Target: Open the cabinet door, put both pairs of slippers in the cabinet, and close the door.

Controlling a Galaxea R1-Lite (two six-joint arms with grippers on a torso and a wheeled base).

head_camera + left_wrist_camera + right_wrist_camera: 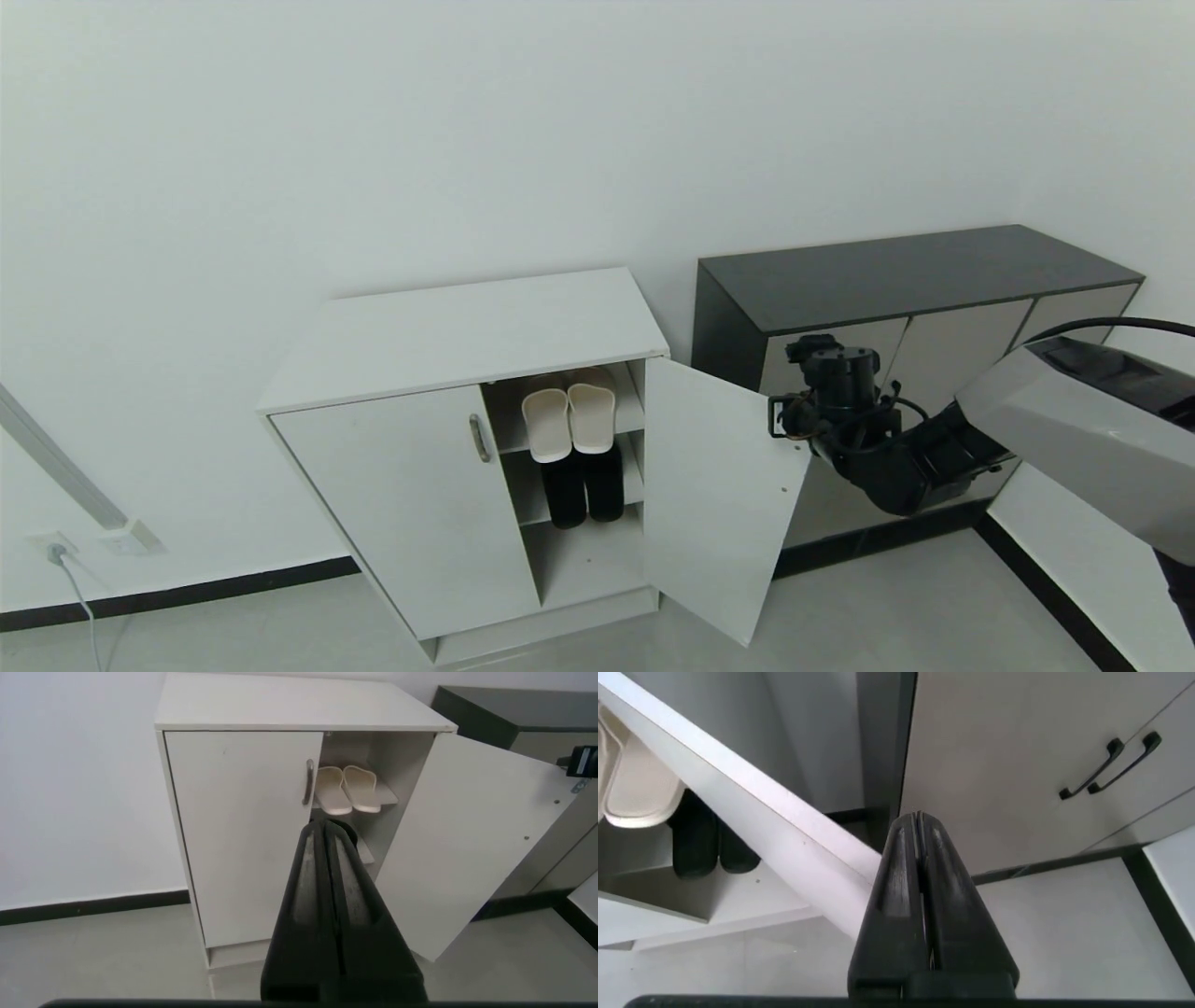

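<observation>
Two grippers, both pinched together with nothing between the fingers. My right gripper (918, 821) sits at the free edge of the open door (719, 485). Its tip overlaps that edge, and I cannot tell whether it touches. My left gripper (327, 829) points at the cabinet's (467, 336) opening and stands apart from it.

In the head view the open door hangs at 3 o'clock of the opening, swung out towards me. The shut door (411, 513) is at 9 o'clock, with its handle (479, 438) along the inner edge, and it hides the left half of the inside.

The white slippers (568, 422) lie side by side on the upper shelf, their near ends jutting over its front. At 6 o'clock from them the black slippers (583, 485) rest on the next shelf. Their far ends are covered by the white pair, and in the left wrist view my own fingers hide them.

At 3 o'clock of the cabinet stands a dark sideboard (906, 271), partly blocked by my right arm. At 8 o'clock a wall outlet (51, 546) holds a cable cut off by the frame.
</observation>
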